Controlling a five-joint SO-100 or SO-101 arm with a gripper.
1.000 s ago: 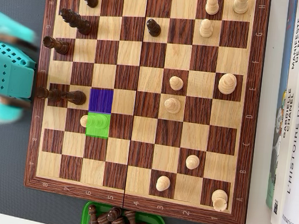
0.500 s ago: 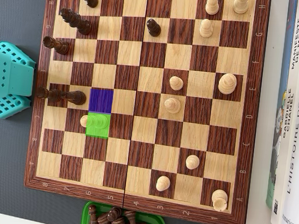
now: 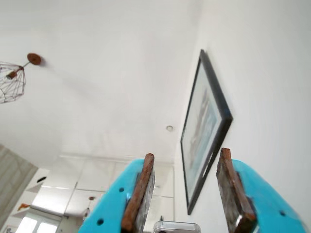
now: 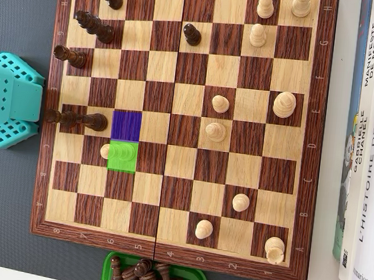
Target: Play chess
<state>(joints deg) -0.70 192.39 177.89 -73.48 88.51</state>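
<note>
In the wrist view the fingers (image 3: pixel 146 184) stand apart, gripping nothing, aimed at the ceiling. In the overhead view the chessboard (image 4: pixel 169 255) fills mid-frame, a light pawn (image 4: pixel 120 152) on its green square.

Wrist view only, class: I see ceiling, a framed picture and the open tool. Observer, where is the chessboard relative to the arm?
Observer: In the overhead view the wooden chessboard lies just right of the teal arm. The tool in your view points up, away from the board.
Operator: Is any square marked?
Observer: Yes. A green-tinted square holds a pale wooden pawn, and the purple-tinted square directly above it in that view is empty.
Operator: Where are the spare pieces?
Observer: Dark wooden pieces lie heaped in a green plastic tray at the board's bottom edge.
</note>
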